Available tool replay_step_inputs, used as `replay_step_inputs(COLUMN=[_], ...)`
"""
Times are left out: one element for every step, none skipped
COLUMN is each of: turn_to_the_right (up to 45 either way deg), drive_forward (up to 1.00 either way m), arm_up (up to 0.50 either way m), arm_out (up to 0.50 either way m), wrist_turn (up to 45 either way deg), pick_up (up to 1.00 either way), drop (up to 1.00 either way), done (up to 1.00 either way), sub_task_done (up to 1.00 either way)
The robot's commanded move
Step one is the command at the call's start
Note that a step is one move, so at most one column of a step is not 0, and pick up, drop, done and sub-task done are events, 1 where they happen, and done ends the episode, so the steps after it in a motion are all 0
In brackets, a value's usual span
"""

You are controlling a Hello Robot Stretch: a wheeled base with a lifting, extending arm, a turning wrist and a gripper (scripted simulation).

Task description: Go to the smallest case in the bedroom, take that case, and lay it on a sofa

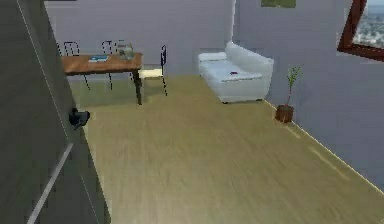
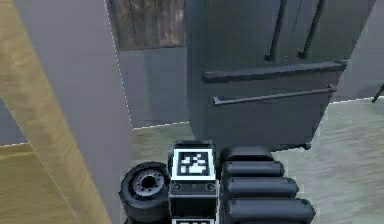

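A white sofa (image 1: 236,70) stands against the far wall in the forward view, right of the middle, with a small dark thing lying on its seat. In the arm side view the arm's dark bar (image 2: 262,188) sits drawn in at the bottom edge, with a white marked square (image 2: 195,165) at its end. Left of that square is the gripper's dark round body (image 2: 148,188). Its far end cannot be made out, so I cannot tell whether it holds anything.
A dark grey door (image 1: 40,130) with a knob (image 1: 78,117) stands close at the forward view's left. Beyond lie bare wooden floor (image 1: 200,160), a wooden dining table (image 1: 102,65) with chairs (image 1: 155,72) and a potted plant (image 1: 288,100). A tall dark fridge (image 2: 270,70) and a grey door panel (image 2: 75,90) stand near the arm.
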Motion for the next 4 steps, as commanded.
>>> replay_step_inputs(turn_to_the_right=[0.0, 0.0, 0.0, 0.0], drive_forward=[1.00, 1.00, 1.00, 0.30], arm_up=[0.00, 0.00, 0.00, 0.00], arm_out=[0.00, 0.00, 0.00, 0.00], wrist_turn=[0.0, 0.0, 0.0, 0.0], pick_up=[0.00, 0.00, 0.00, 0.00], drop=[0.00, 0.00, 0.00, 0.00], done=[0.00, 0.00, 0.00, 0.00], sub_task_done=[0.00, 0.00, 0.00, 0.00])
